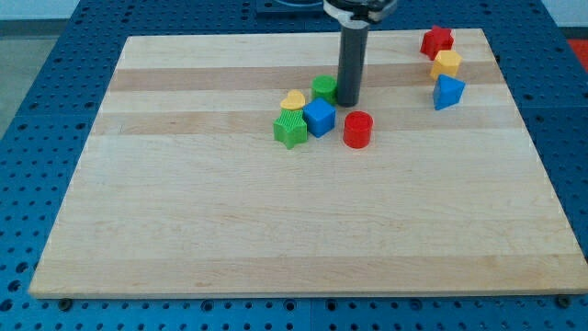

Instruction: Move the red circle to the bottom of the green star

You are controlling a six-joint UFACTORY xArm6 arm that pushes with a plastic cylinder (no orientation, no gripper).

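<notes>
My tip, a bare rod holding nothing, stood just behind the red circle, beside the green cylinder; the green star lay to the view's left.

Rod top just below view's top edge; green circle partly behind it.
</notes>
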